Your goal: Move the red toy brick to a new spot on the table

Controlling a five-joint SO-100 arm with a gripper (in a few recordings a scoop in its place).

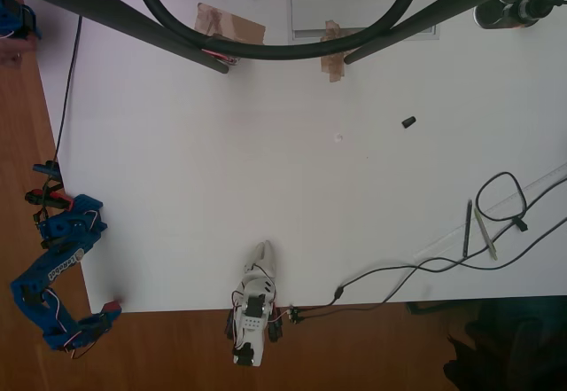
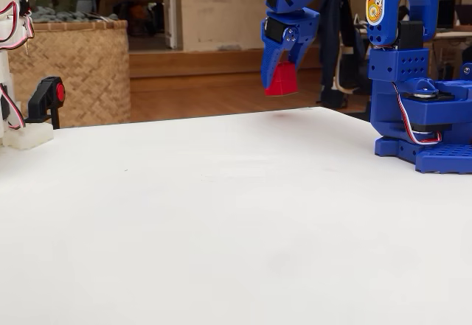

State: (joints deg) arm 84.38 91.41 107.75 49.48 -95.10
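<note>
The red toy brick (image 2: pixel 282 80) hangs a little above the far edge of the white table (image 2: pixel 221 222), pinched at the tip of my blue gripper (image 2: pixel 282 71), which points downward. From above, the gripper (image 1: pixel 110 310) sits at the table's (image 1: pixel 266 160) lower left corner, with a speck of the red brick (image 1: pixel 112 305) showing at its tip. The gripper is shut on the brick. A faint shadow lies on the table under it.
My blue arm's base (image 2: pixel 424 119) stands at the table's right in the fixed view. A small black piece (image 1: pixel 408 122) lies at the upper right, pens (image 1: pixel 469 227) and cables (image 1: pixel 496 196) at the right, brown tape patches (image 1: pixel 229 23) at the top.
</note>
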